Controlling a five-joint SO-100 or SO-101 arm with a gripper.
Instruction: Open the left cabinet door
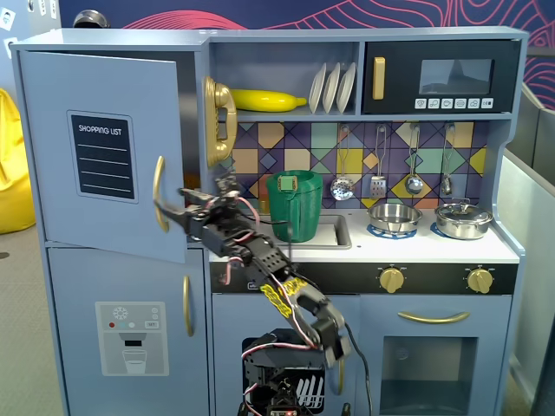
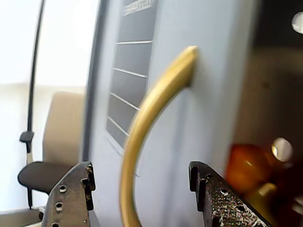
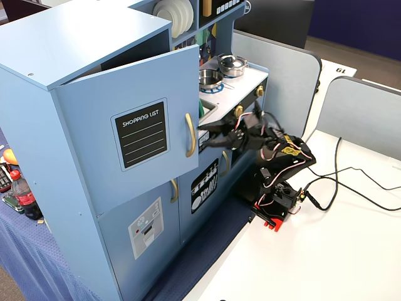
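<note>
The left cabinet door (image 1: 104, 147), pale blue-grey with a black "SHOPPING LIST" panel, stands partly swung out from the cabinet; the other fixed view (image 3: 135, 135) shows a dark gap behind it. Its vertical gold handle (image 1: 159, 192) is at the door's right edge. My gripper (image 1: 169, 211) is open at the handle's lower part. In the wrist view the handle (image 2: 147, 123) runs up between my two open jaws, and my gripper (image 2: 141, 176) is not closed on it. The other fixed view shows my gripper (image 3: 205, 135) just right of the handle (image 3: 189, 135).
Below is a blue-grey door with a grey dispenser panel (image 1: 130, 338). A green pitcher (image 1: 295, 206) stands in the sink beside my arm, and a gold phone (image 1: 219, 121) hangs near the door's edge. Cables (image 3: 351, 182) lie on the white table.
</note>
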